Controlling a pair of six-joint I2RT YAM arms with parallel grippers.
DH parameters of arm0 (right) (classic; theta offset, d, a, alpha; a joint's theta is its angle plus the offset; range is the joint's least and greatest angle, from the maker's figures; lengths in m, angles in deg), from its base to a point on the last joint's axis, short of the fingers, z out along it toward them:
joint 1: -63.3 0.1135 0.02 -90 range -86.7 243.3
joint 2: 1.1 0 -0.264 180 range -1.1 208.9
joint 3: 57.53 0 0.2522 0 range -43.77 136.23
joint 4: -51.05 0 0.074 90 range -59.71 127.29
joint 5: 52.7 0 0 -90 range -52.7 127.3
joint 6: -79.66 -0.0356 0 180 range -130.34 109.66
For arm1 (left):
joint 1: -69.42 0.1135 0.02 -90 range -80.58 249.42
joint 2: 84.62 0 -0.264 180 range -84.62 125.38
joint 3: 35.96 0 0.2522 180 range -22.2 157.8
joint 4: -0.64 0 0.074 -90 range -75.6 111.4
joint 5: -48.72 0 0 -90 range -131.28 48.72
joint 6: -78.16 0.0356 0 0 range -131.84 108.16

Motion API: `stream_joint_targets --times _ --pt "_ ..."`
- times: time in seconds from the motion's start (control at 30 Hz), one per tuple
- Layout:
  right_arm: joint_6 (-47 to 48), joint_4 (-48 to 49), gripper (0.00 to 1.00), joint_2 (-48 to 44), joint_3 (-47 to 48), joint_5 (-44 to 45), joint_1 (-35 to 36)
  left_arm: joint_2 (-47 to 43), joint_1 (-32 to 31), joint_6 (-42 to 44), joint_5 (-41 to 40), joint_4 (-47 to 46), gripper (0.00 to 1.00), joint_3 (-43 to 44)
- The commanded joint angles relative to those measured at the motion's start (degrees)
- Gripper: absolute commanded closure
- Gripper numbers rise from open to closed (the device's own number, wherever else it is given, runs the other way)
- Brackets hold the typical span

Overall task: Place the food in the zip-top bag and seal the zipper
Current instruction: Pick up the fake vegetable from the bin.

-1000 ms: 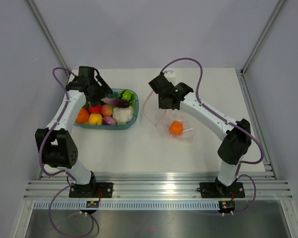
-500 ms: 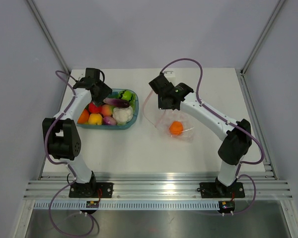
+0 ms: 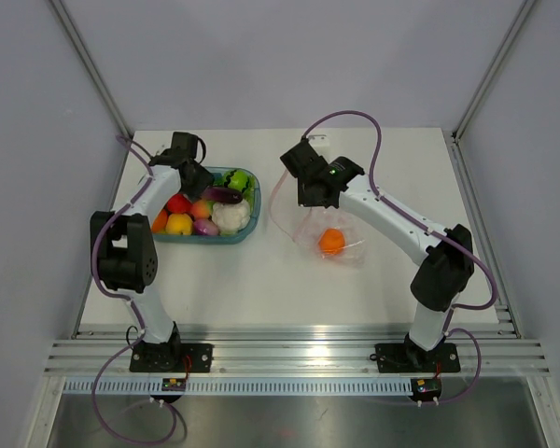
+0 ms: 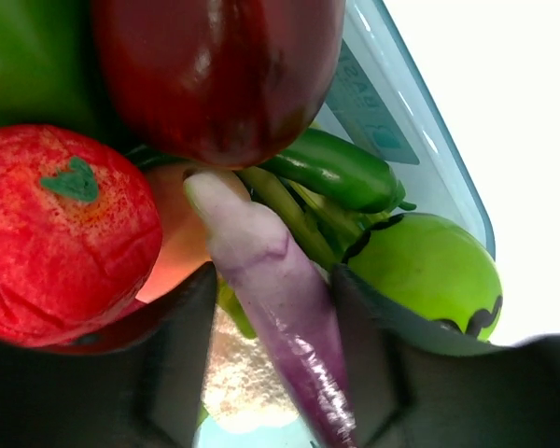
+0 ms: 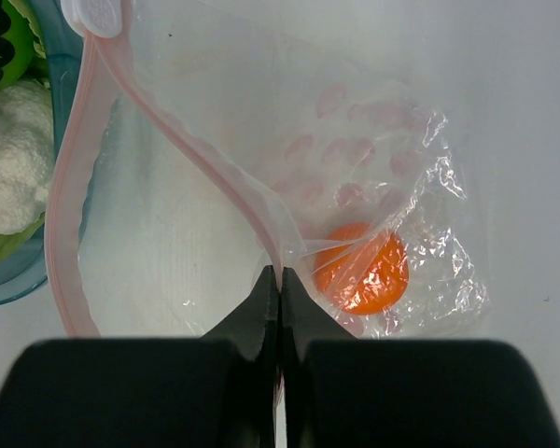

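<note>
Left gripper (image 4: 275, 275) is down inside the teal tray (image 4: 392, 121), its jaws apart and straddling a long purple-and-white piece (image 4: 280, 327). One finger looks right against it, and a sliver of gap shows on the other side, so there is no clamp on it. Packed around that piece are a rough red fruit with a green leaf mark (image 4: 61, 233), a glossy dark red piece (image 4: 215, 75) above it, a green chilli (image 4: 341, 173), and a round green piece (image 4: 429, 275) against the tray wall.

Over to the right gripper (image 5: 279, 280): its fingers are pressed tight together, pinching the pink-red zipper (image 5: 65, 224) of the zip-top bag (image 5: 373, 140) where the strip runs down to the tips. That holds the mouth in a wide loop, with a white slider tab (image 5: 98, 14) at the far end next to the tray. One orange ball (image 5: 364, 271) sits inside the bag, just beyond the pinch. The white cauliflower (image 5: 14, 163) is in the tray.

From above, the bag lies on the white table (image 3: 289, 280) just to the right of the tray, the two close together.
</note>
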Motion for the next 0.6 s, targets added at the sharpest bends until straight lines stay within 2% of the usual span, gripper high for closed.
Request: stream_joint_targets --times 0.0,0.13,0.2,0.57 --pt "-0.7 0.6 1.00 -3.1 -0.1 -0.1 0.3 0.7 0.1 -0.3 -2.5 -1.7 0.51 1.6" --pt "-0.9 0.8 1.00 -3.4 -0.5 -0.2 0.2 0.3 0.0 0.8 -3.8 -0.8 0.56 2.3" --pt "-0.8 0.9 1.00 -3.6 -0.6 -0.3 0.2 -0.3 0.0 1.5 -4.6 -0.3 0.62 2.6" --pt "-1.5 1.6 1.00 -4.1 -1.1 -1.1 0.3 -14.1 -1.1 5.4 -7.4 0.0 0.82 -2.2"
